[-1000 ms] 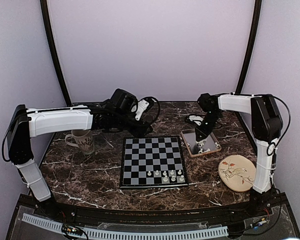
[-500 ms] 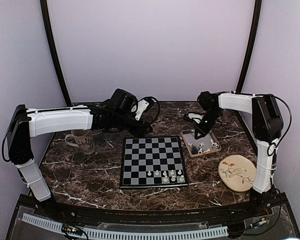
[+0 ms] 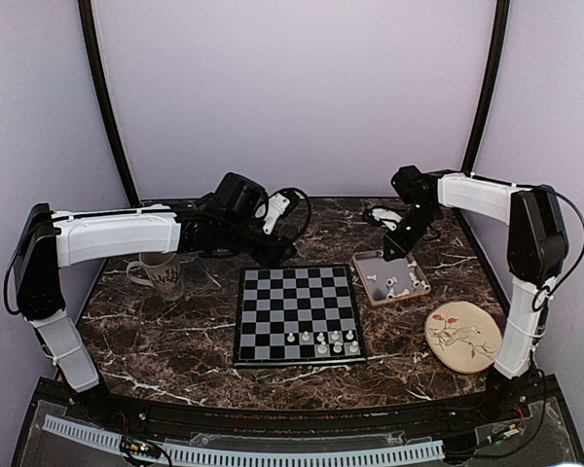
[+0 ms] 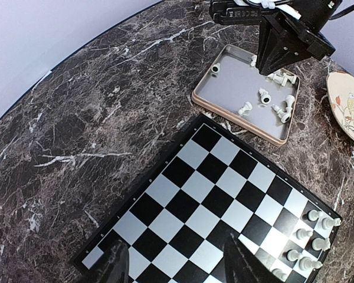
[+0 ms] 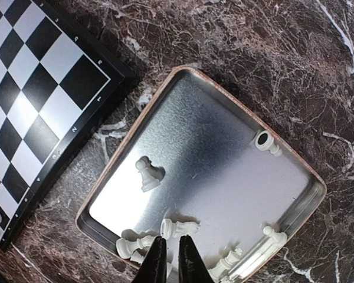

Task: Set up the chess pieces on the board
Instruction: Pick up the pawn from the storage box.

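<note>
The board [image 3: 295, 311] lies mid-table, with several white chess pieces [image 3: 326, 341] standing on its near right squares. More pieces [image 3: 394, 283] lie loose in a metal tray [image 3: 372, 263] to its right. My right gripper [image 3: 399, 249] hangs above the tray's far edge. In the right wrist view its fingers [image 5: 171, 260] are nearly together with nothing between them, just over a toppled piece [image 5: 180, 227]; a pawn [image 5: 146, 174] lies nearby. My left gripper [image 4: 177, 265] is partly open and empty above the board's [image 4: 224, 194] far left part.
A mug [image 3: 161, 274] stands left of the board. A round cream plate with a bird drawing [image 3: 460, 336] lies at the near right. The table's curved back edge shows in the left wrist view.
My right gripper has lifted out of the tray. The left arm has not moved.
</note>
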`<action>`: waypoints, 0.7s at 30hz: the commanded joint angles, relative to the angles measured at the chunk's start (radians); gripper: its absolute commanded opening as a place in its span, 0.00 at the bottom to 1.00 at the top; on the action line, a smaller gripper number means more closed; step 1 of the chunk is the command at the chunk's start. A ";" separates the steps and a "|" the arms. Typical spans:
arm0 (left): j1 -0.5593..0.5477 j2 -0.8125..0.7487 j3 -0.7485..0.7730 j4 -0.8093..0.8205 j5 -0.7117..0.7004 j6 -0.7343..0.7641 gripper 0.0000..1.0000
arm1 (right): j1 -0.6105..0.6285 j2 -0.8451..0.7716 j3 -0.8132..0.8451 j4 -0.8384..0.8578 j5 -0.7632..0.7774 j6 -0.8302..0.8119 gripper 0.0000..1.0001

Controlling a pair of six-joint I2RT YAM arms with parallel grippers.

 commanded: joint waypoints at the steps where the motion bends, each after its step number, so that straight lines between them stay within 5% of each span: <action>1: -0.005 -0.039 -0.009 0.003 -0.011 0.010 0.57 | 0.006 -0.002 -0.018 0.070 0.094 0.013 0.13; 6: -0.004 -0.040 -0.010 0.001 -0.011 0.010 0.57 | 0.003 0.044 0.021 0.101 0.145 0.025 0.21; 21: -0.004 -0.042 -0.007 -0.003 -0.006 0.013 0.57 | 0.035 0.024 -0.073 0.048 -0.062 -0.014 0.23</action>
